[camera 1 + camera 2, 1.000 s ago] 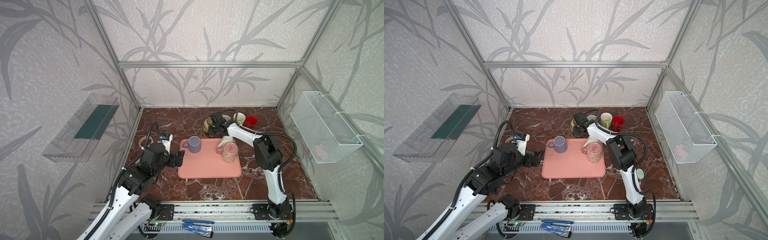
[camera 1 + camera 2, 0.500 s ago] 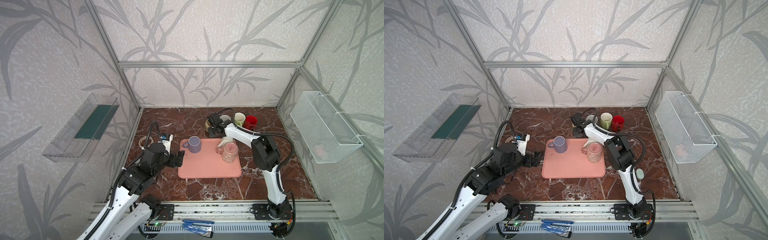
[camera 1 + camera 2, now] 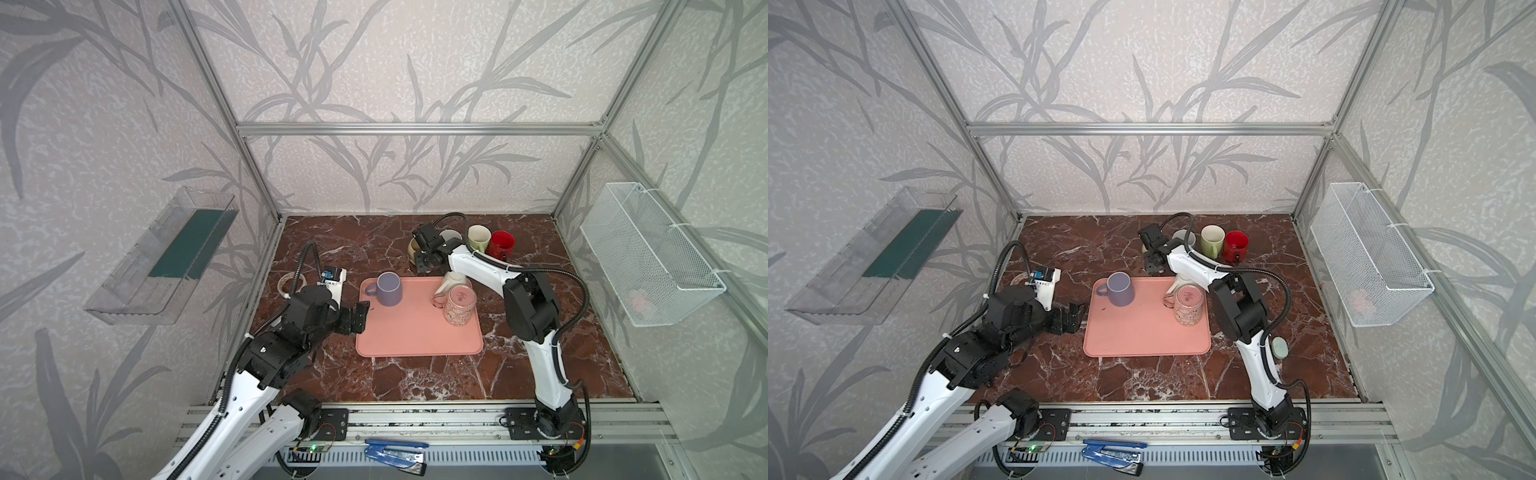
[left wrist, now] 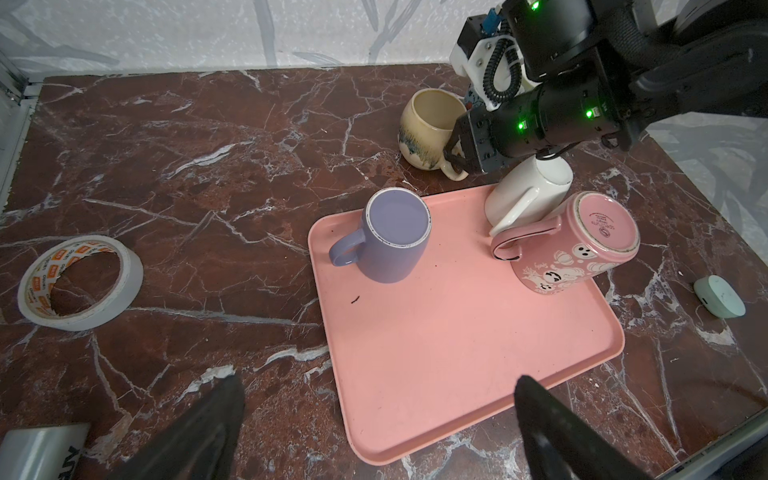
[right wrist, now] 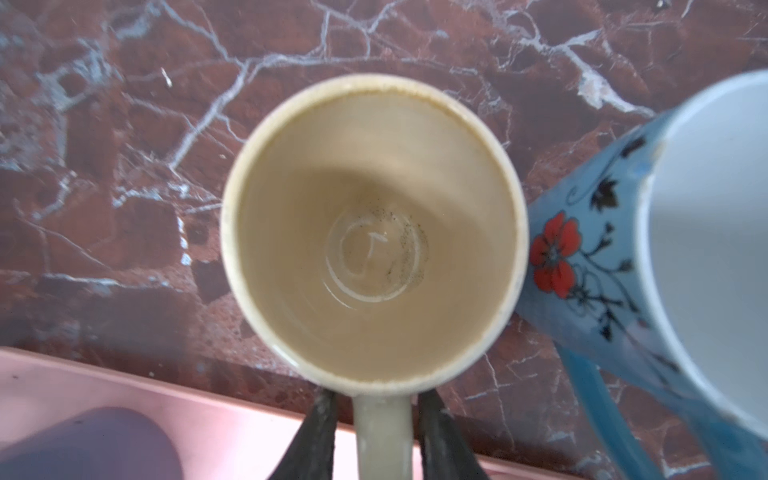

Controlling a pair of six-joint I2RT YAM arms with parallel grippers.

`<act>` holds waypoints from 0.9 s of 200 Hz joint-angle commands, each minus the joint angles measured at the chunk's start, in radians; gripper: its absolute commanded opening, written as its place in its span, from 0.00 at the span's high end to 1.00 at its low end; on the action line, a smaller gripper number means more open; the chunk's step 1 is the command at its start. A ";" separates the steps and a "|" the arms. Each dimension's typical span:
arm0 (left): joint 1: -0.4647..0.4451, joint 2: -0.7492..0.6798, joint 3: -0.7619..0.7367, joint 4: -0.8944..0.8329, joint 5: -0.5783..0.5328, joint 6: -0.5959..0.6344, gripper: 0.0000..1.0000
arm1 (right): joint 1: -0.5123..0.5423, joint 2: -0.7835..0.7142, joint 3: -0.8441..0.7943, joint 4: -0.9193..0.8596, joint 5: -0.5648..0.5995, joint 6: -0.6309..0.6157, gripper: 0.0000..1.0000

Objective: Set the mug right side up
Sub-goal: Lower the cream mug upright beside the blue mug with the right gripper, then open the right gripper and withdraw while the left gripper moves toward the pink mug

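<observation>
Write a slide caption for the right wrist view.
Cream mug standing upright on the marble, its handle between the right gripper's parted fingers, blue floral mug alongside.

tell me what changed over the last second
The right fingers spread apart and let go of the handle of the cream mug, which stands upright. The left fingers, still wide open, the tray and the purple mug on it stayed put.

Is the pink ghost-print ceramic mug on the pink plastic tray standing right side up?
No, in the left wrist view the pink ghost-print mug stands mouth down on the pink tray, stamped base up.
</observation>
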 commanded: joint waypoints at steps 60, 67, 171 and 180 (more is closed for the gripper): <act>0.004 0.069 0.008 -0.004 0.046 0.023 0.16 | 0.002 -0.207 -0.096 0.071 -0.073 -0.034 0.52; 0.004 0.081 0.014 -0.002 0.060 0.024 0.21 | 0.002 -0.242 -0.135 0.102 -0.094 -0.041 0.51; -0.004 0.320 0.167 0.055 0.247 -0.036 0.71 | -0.068 -0.755 -0.675 0.274 -0.275 0.017 0.47; -0.008 0.346 0.176 0.063 0.254 -0.042 0.76 | -0.081 -0.800 -0.717 0.274 -0.287 0.024 0.47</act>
